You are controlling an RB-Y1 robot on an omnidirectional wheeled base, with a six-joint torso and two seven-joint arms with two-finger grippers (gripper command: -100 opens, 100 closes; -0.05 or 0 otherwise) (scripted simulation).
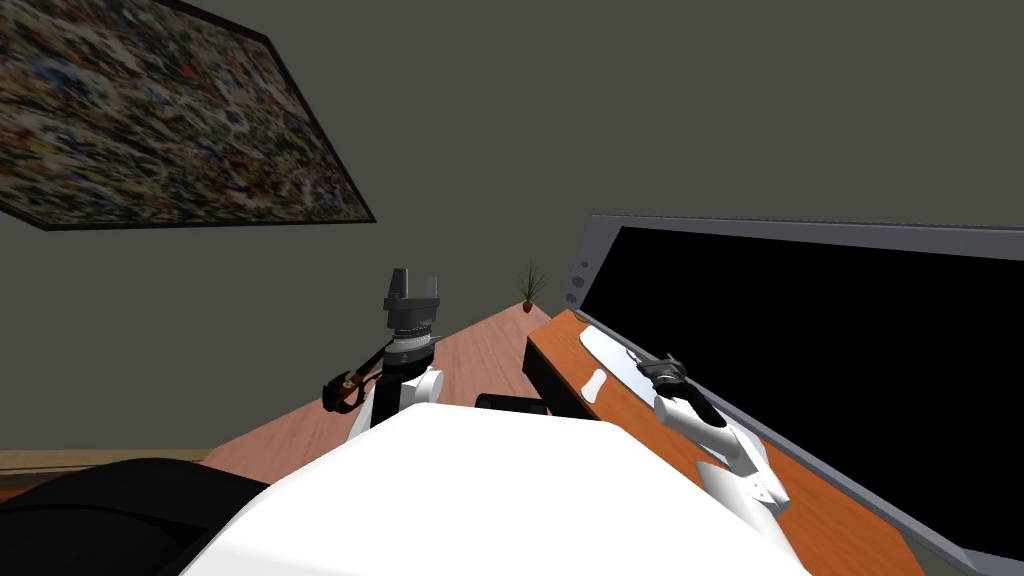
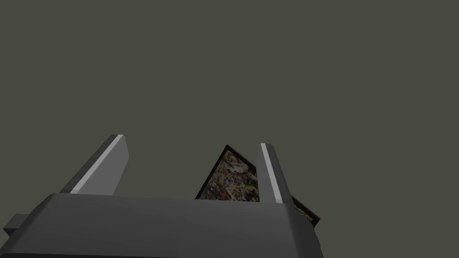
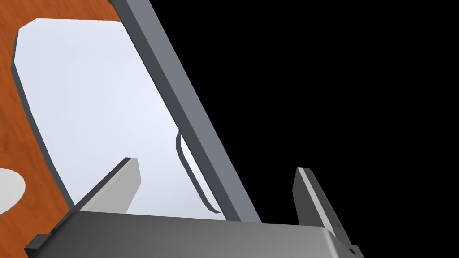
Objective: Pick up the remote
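The remote (image 1: pixel 595 384) is a small white, bone-shaped thing lying on the orange wooden stand (image 1: pixel 640 430), beside the flat white base plate (image 1: pixel 610 352) of the TV. My right gripper (image 1: pixel 662 368) hovers over that plate, a little to the remote's right, close to the TV's grey frame (image 1: pixel 600 260). In the right wrist view the gripper (image 3: pixel 216 166) is open with nothing between its fingers; it looks along the white plate (image 3: pixel 98 116), and a rounded white end of the remote (image 3: pixel 8 190) lies off beside one finger. My left gripper (image 1: pixel 417 282) is raised, open (image 2: pixel 191 141) and empty.
The TV's black screen (image 1: pixel 820 380) rises right behind the stand's far edge. A pale wooden surface (image 1: pixel 470 360) runs beside the stand, with a small potted plant (image 1: pixel 531 288) at its far end. A dark part of my own body shows left of the stand.
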